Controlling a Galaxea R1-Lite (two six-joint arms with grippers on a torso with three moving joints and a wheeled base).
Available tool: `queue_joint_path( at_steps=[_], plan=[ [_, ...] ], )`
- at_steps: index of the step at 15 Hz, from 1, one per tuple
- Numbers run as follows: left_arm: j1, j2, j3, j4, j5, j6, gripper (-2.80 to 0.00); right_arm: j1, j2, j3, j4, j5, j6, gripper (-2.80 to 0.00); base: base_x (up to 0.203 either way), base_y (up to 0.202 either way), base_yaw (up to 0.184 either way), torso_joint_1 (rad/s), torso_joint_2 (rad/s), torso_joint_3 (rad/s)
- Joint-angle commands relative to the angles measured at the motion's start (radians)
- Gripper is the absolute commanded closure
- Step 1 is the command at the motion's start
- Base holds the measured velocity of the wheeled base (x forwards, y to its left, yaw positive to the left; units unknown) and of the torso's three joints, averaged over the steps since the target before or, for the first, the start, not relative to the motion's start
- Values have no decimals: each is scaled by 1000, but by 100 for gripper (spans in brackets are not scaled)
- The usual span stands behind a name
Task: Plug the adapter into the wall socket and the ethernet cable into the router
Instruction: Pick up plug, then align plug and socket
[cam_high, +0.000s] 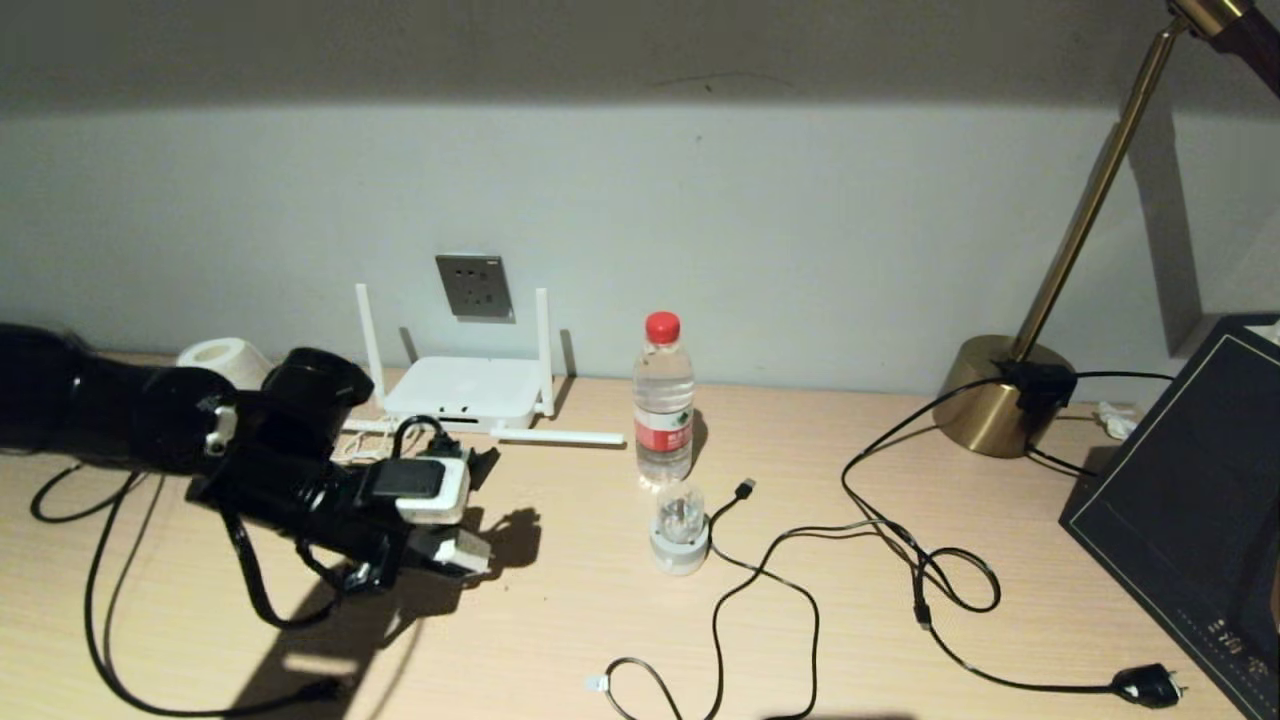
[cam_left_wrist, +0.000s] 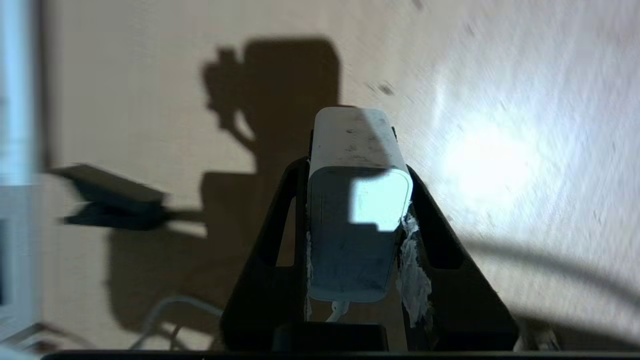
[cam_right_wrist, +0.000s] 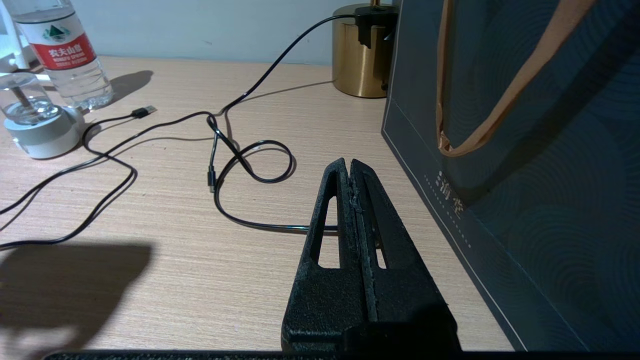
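Note:
My left gripper (cam_high: 425, 550) is shut on the white boxy adapter (cam_high: 463, 551) and holds it just above the desk, in front of the router. In the left wrist view the adapter (cam_left_wrist: 357, 200) fills the gap between the black fingers (cam_left_wrist: 280, 240). The grey wall socket (cam_high: 474, 287) is on the wall behind the white router (cam_high: 462, 392), which has two antennas up and two lying flat. A black cable ending in a small clear connector (cam_high: 597, 684), apparently the ethernet cable, lies near the front edge. My right gripper (cam_right_wrist: 348, 165) is shut and empty above the desk beside a dark bag.
A water bottle (cam_high: 663, 400) and a clear-domed gadget (cam_high: 680, 530) stand right of the router. A thin USB cable (cam_high: 745, 488) and a lamp cord with plug (cam_high: 1150, 686) sprawl across the desk. The brass lamp base (cam_high: 995, 395) and dark paper bag (cam_high: 1190, 500) are at the right.

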Motion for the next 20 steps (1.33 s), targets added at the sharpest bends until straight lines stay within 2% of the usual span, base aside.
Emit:
queue_joint_path(
  at_steps=[1,3,5,8,9,10,11,13,15,17,18,20],
  plan=[
    [-1,-67,-19,-42,-43,-92,0,0,1,32,-1,0,0,0,0,0,0,0,0,0],
    [6,-150,-39,-161,-67,-307,0,0,1,32,-1,0,0,0,0,0,0,0,0,0],
    [20,-222,-40,-248,-57,-553,0,0,1,32,-1,0,0,0,0,0,0,0,0,0],
    [23,-304,-60,-282,35,-942,0,0,1,32,-1,0,0,0,0,0,0,0,0,0],
    [23,-317,-52,-295,82,-1025,0,0,1,32,-1,0,0,0,0,0,0,0,0,0],
    [23,-322,-23,-326,119,-1054,0,0,1,32,-1,0,0,0,0,0,0,0,0,0],
    [22,-319,39,-404,150,-1065,0,0,1,32,-1,0,0,0,0,0,0,0,0,0],
    [15,-291,198,-730,219,-1078,0,0,1,32,-1,0,0,0,0,0,0,0,0,0],
    [-14,-220,340,-1129,308,-1125,0,0,1,32,-1,0,0,0,0,0,0,0,0,0],
    [-48,-114,396,-1407,417,-1175,0,0,1,32,-1,0,0,0,0,0,0,0,0,0],
    [-56,-56,401,-1506,461,-1193,0,0,1,32,-1,0,0,0,0,0,0,0,0,0],
    [-60,40,394,-1635,509,-1219,0,0,1,32,-1,0,0,0,0,0,0,0,0,0]
  ],
)
